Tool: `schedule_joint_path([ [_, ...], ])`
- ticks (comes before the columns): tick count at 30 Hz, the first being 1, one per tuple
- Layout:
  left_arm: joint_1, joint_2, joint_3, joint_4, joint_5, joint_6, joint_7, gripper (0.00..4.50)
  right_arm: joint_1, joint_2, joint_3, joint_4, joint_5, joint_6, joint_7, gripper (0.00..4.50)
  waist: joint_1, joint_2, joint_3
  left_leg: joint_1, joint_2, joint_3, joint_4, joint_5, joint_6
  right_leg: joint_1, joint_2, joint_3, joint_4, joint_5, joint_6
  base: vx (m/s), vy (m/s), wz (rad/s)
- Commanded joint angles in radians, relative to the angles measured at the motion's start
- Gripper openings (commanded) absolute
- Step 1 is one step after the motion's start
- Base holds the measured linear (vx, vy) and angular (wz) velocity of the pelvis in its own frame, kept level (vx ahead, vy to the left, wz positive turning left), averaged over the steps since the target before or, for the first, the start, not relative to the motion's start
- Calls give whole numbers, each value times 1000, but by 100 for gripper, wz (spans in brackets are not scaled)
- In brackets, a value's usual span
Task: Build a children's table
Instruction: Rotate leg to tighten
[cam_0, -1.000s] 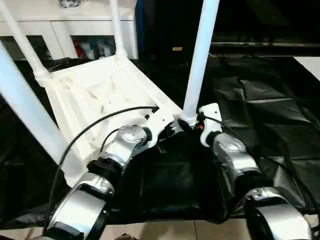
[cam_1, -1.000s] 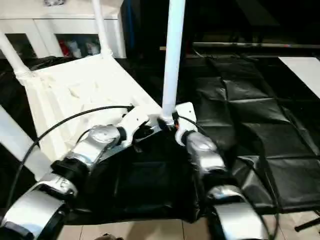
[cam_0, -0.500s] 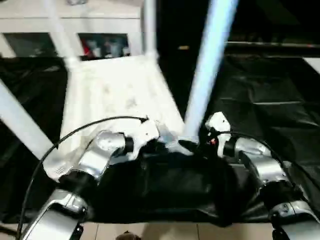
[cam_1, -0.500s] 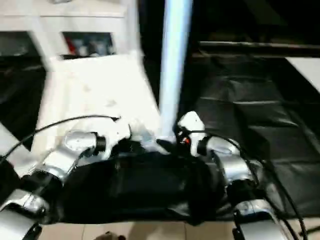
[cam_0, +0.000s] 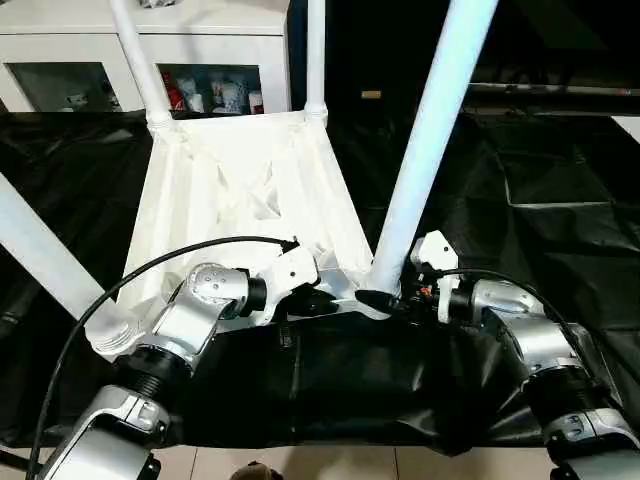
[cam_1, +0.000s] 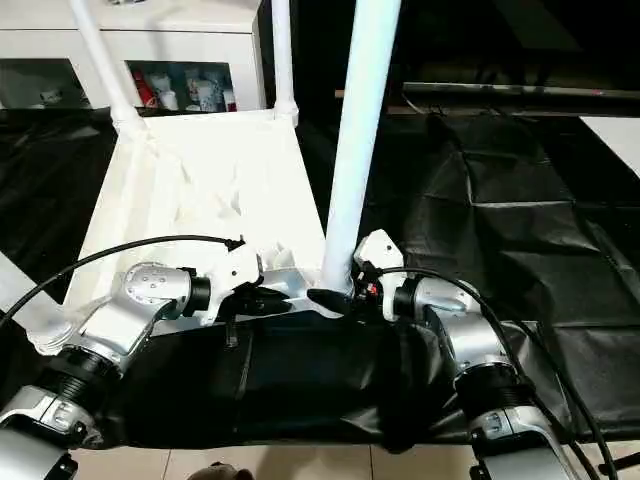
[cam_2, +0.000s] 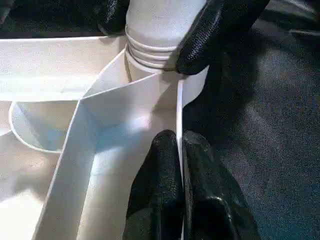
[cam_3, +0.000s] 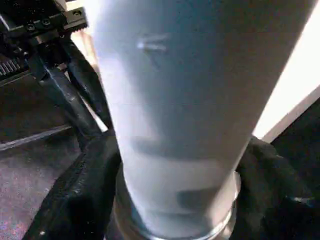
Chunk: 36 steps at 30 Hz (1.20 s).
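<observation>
The children's table lies upside down: its white ribbed tabletop (cam_0: 240, 190) rests on the black cloth with legs standing up from the corner sockets. The near right leg (cam_0: 430, 130) rises from the front corner socket. My right gripper (cam_0: 385, 297) is shut on this leg's ringed base, one black finger (cam_2: 212, 35) on each side of it. My left gripper (cam_0: 325, 300) is shut on the tabletop's thin front rim (cam_2: 179, 110) just beside that socket. Two more legs (cam_0: 140, 60) (cam_0: 316, 55) stand at the far corners and another (cam_0: 40, 250) at the near left.
The black-draped work table (cam_0: 530, 180) stretches to the right of the tabletop. A white cabinet (cam_0: 200, 40) with small items on its shelves stands behind. Pale floor tiles (cam_0: 330, 465) show at the near edge.
The head camera has swung, shifting the whole picture. My right gripper's fingers have drawn in around the leg's base. The left gripper keeps its hold on the rim.
</observation>
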Motion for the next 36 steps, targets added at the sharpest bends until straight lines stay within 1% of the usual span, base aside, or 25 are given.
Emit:
schedule_joint_path([
  [1,5,-7,2,-23,-21,7,-2,0,-6,-5,7,-9,-6,6,6,289,1,-16,-62,23,65,-24,-60,-125,89,39,-82,46,-60,-16,-241,0,0,0],
  [2,8,-6,3,-26,-22,9,-2,0,-8,-2,5,-7,-4,9,6,284,1,-18,-62,22,65,-24,-59,-121,92,39,-81,45,-58,-12,-241,0,0,0],
  [5,11,-5,4,-29,-21,12,-1,0,-9,0,5,-7,-2,10,9,277,1,-20,-62,21,64,-24,-58,-113,96,39,-82,45,-58,-8,-241,0,0,0],
  [8,12,-4,6,-29,-21,13,3,0,-6,4,9,-3,-1,8,11,275,1,-19,-63,21,64,-24,-57,-107,98,39,-81,45,-56,-4,-242,0,0,0],
  [11,13,-4,7,-26,-20,15,6,0,-3,8,8,7,-3,7,7,274,0,-20,-63,21,64,-24,-56,-101,101,40,-81,45,-55,7,-245,0,0,0],
  [13,12,-9,12,-20,-19,20,19,0,5,17,1,13,1,15,-11,274,-1,-18,-63,21,64,-24,-56,-106,99,40,-81,44,-56,-3,-245,0,0,0],
  [15,-1,-24,19,7,-10,24,57,0,-1,39,-18,51,-10,25,-92,274,-3,-18,-61,22,64,-24,-58,-120,92,38,-81,45,-58,-22,-245,0,0,0],
  [16,-21,-45,30,42,-1,28,107,0,-11,64,-34,87,-24,33,-181,274,-6,-16,-59,23,64,-25,-61,-136,81,36,-82,46,-62,-48,-245,0,0,0],
  [17,-31,-56,37,60,2,30,131,0,-15,75,-41,101,-30,38,-220,274,-11,-17,-56,24,62,-26,-64,-161,62,37,-82,47,-67,-88,-240,0,0,0],
  [18,-31,-56,37,60,2,30,131,0,-15,75,-41,101,-30,38,-220,274,-14,-17,-56,25,62,-26,-66,-173,53,38,-83,47,-69,-109,-236,0,0,0],
  [19,-50,-71,43,93,13,31,176,0,-22,95,-50,121,-39,47,-284,273,-15,-18,-55,26,61,-27,-67,-184,45,38,-84,47,-72,-130,-232,0,0,0],
  [20,-80,-93,50,140,29,35,239,0,-34,124,-60,150,-50,61,-372,273,-18,-12,-54,30,62,-27,-69,-201,24,34,-83,50,-76,-166,-222,0,0,0],
  [21,-87,-100,52,152,32,38,257,0,-37,132,-63,158,-54,64,-396,273,-21,-15,-54,31,60,-26,-70,-205,19,34,-81,50,-79,-171,-218,0,0,0],
  [22,-106,-114,57,180,40,45,297,0,-46,148,-69,177,-61,70,-450,273,-21,-11,-55,31,60,-28,-70,-212,14,35,-84,50,-77,-176,-217,0,0,0],
  [23,-129,-135,67,215,46,58,351,0,-58,169,-77,202,-70,76,-519,273,-24,-14,-54,32,61,-28,-73,-223,1,34,-84,51,-81,-193,-210,0,0,0],
  [24,-138,-144,72,229,47,65,374,0,-64,178,-81,213,-74,78,-549,273,-23,-13,-55,33,59,-28,-71,-227,-1,32,-83,51,-81,-193,-209,0,0,0],
  [25,-141,-147,73,233,47,67,380,0,-66,180,-82,216,-75,79,-557,273,-25,-15,-56,31,59,-29,-72,-223,-1,35,-85,51,-81,-186,-209,0,0,0],
  [26,-164,-173,83,266,47,79,433,0,-86,198,-92,247,-79,86,-621,273,-26,-13,-57,28,60,-28,-71,-208,3,36,-85,51,-79,-162,-211,0,0,0],
  [28,-185,-199,90,299,48,81,481,0,-109,217,-102,278,-79,92,-675,273,-30,-14,-57,28,57,-27,-70,-199,5,34,-82,51,-77,-142,-215,0,0,0],
  [29,-204,-222,94,332,50,77,517,0,-126,234,-102,300,-84,93,-708,273,-29,-16,-60,30,56,-27,-68,-191,10,36,-81,50,-75,-121,-221,0,0,0],
  [31,-221,-246,98,368,50,67,544,0,-138,253,-96,316,-93,91,-727,273,-25,-14,-60,30,56,-26,-66,-181,21,37,-84,49,-75,-103,-225,0,0,0],
  [32,-223,-251,100,375,50,64,545,0,-136,257,-93,315,-97,87,-721,273,-23,-18,-61,25,56,-26,-65,-155,41,41,-84,48,-71,-61,-226,0,0,0],
  [34,-226,-257,100,388,50,58,545,0,-134,262,-96,316,-95,80,-716,273,-22,-18,-63,24,56,-26,-64,-143,55,43,-85,47,-69,-44,-226,0,0,0],
  [35,-226,-257,100,389,50,58,545,0,-134,263,-97,316,-94,79,-716,273,-21,-19,-62,25,56,-25,-63,-144,64,41,-85,47,-70,-42,-227,0,0,0],
  [36,-225,-257,99,392,50,57,544,0,-135,264,-102,318,-90,75,-720,307,-20,-18,-61,26,57,-24,-64,-155,67,41,-86,47,-73,-60,-226,0,0,0],
])
